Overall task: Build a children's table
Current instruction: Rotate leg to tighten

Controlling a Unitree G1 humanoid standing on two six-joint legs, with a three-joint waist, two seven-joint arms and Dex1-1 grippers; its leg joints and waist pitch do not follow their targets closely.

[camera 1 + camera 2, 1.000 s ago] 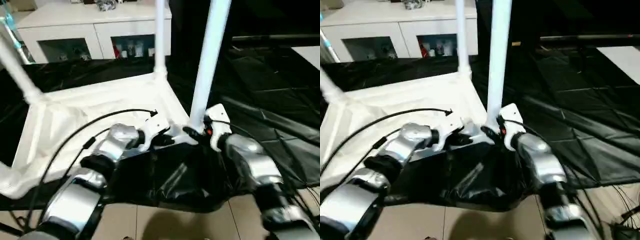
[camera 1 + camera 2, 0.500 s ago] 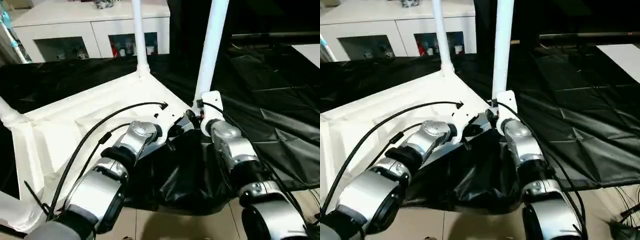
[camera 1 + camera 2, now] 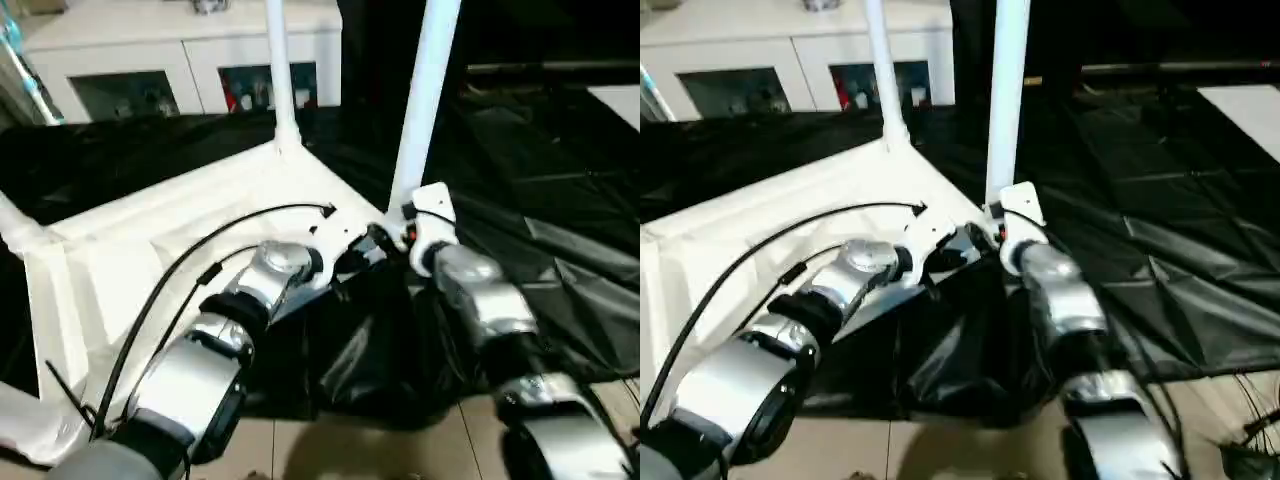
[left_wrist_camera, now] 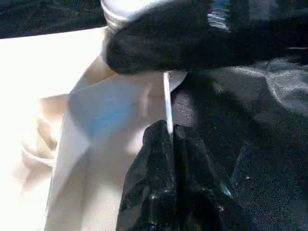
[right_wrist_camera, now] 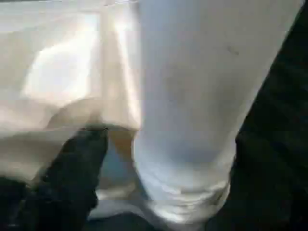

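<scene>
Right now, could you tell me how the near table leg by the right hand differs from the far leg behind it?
The near leg looks thicker in view and leans slightly; the far leg looks thinner and stands nearly straight. The right hand sits at the near leg's base; nothing is at the far one. Both are white tubes rising from corners of the tabletop.

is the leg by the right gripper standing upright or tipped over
Upright, leaning slightly. The leg rises from the corner socket of the tabletop, which lies upside down, beside the right gripper.
</scene>
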